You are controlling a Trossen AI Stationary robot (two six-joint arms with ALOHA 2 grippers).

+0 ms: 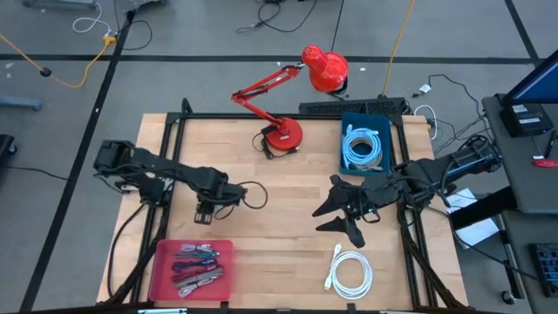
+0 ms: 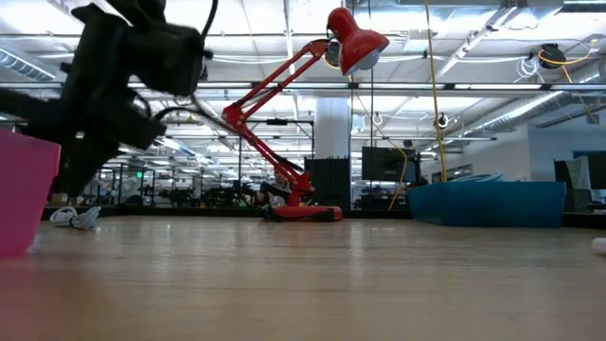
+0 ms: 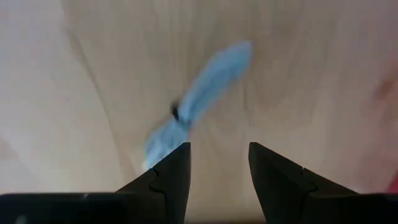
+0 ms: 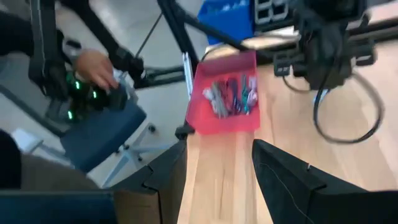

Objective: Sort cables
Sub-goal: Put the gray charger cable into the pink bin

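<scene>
A short pale blue-grey bundled cable [image 3: 199, 99] lies flat on the wood, tied at its middle, and shows small in the low view [image 2: 74, 216]. My left gripper [image 1: 207, 214] [image 3: 217, 168] hovers open above it, pointing down, touching nothing. A pink tray [image 1: 161, 270] [image 4: 224, 121] holds several short bundled cables [image 1: 196, 266]. A white coiled cable [image 1: 350, 272] lies on the table near its front edge. A light-blue coil [image 1: 362, 146] rests in the blue bin [image 1: 344, 122]. My right gripper [image 1: 336, 220] [image 4: 217, 168] is open over bare wood, right of centre, above the white coil.
A red desk lamp stands on its base [image 1: 283, 135] [image 2: 303, 210] at the far middle, its arm reaching over toward the blue bin [image 2: 492, 201]. Bare wood lies between the two grippers. A person's hand [image 4: 93, 65] shows beyond the table's front edge, near a chair.
</scene>
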